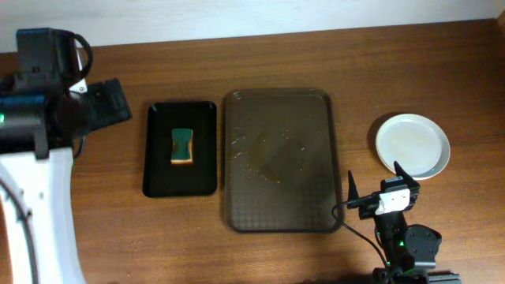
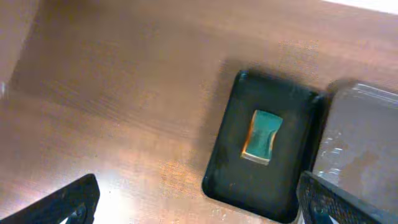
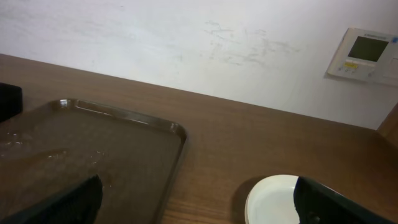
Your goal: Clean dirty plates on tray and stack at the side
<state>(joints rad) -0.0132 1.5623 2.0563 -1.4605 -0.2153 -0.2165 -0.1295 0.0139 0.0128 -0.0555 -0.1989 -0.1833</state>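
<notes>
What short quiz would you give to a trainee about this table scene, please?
1. True or false: a plate lies on the brown tray.
2. The sponge lies: A in the black tray; B in the brown tray; C on the bare table.
3. Fill in: the left gripper and the right gripper are both ____.
Key: 1 false, the plates stand on the table beside it; 2 A; 3 open.

My counter (image 1: 276,55) shows brown wood grain with a soft sheen; the tray (image 1: 308,118) looks like dark plastic, its textured face patched with wet shine. The black tray (image 1: 162,118) is smooth and glossy, its sponge (image 1: 182,147) porous foam, the plates (image 1: 412,145) smooth, glossy white.
</notes>
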